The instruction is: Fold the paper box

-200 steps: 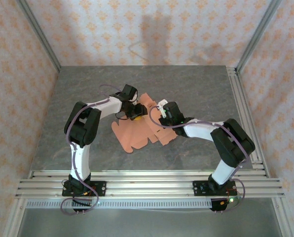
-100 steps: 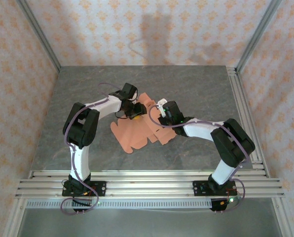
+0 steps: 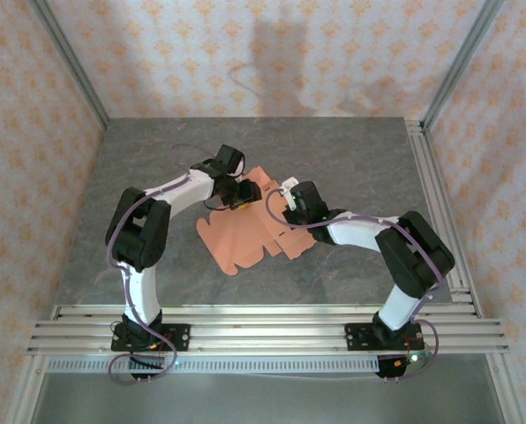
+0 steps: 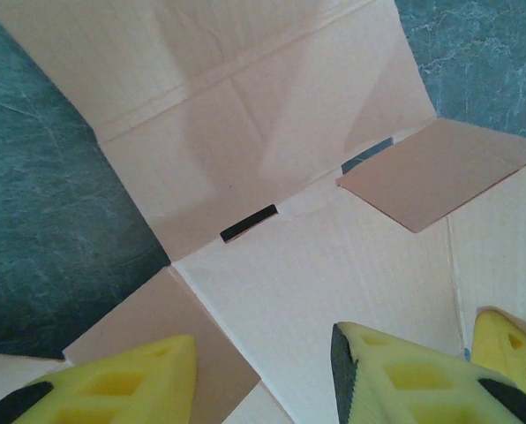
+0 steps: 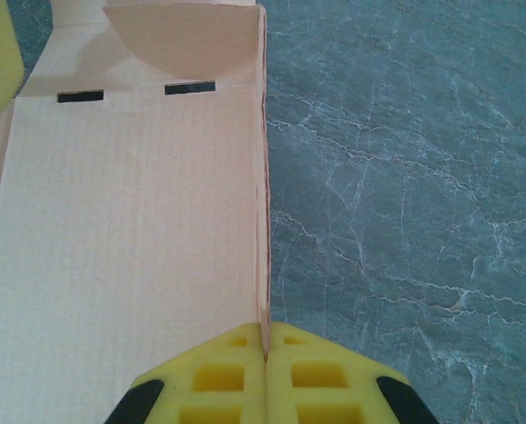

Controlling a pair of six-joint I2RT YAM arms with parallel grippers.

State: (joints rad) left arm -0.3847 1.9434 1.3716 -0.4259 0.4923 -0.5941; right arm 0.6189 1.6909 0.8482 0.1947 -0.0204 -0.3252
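Note:
The paper box is a salmon-orange die-cut sheet, partly folded, lying mid-table. My right gripper is at the middle of its right edge. In the right wrist view this gripper is shut on the edge of a raised side panel beside a flat panel with two slots and a rounded flap at its far end. My left gripper is over the sheet's far part. It is open just above a pale panel, beside a slot and a raised flap.
The grey marbled table has free room all round the sheet. Aluminium rails run along the near edge and another rail down the right side. Patterned walls close the back and both sides.
The left arm's elbow has swung left and its gripper has edged slightly toward the back. The right gripper and the sheet have barely moved.

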